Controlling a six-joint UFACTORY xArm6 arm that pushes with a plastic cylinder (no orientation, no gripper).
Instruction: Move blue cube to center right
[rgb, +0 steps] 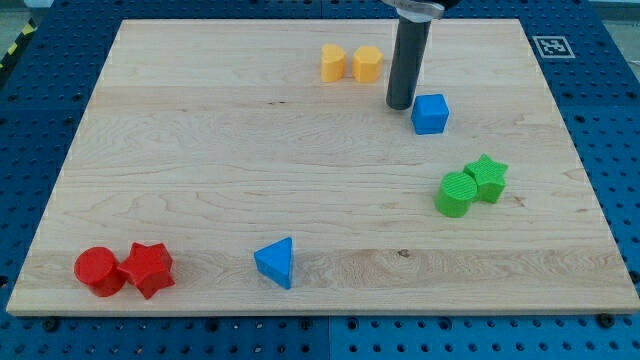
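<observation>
Down at the view's bottom, closest to me, sit a red cylinder (98, 270) and a red star (148, 268), touching each other on the wooden board (200, 150). Near them, toward the middle, is a blue triangle block (275, 262). Higher up on the view's right are a green cylinder (457, 193) and a green star (487, 177), side by side. Near the view's top are two yellow blocks (351, 63); I cannot tell their shapes for sure.

The blue cube (430, 113) sits right of the middle and a bit high. My tip (401, 104) is just beside it, on its left and a little above. I have no claw, only a plain rod, so nothing is held; I can only push.

What could go wrong? I think a push straight down the view would send the cube into the green pair and knock them away. Also, if my tip hits a corner instead of a flat side, the cube may spin and slide off.
</observation>
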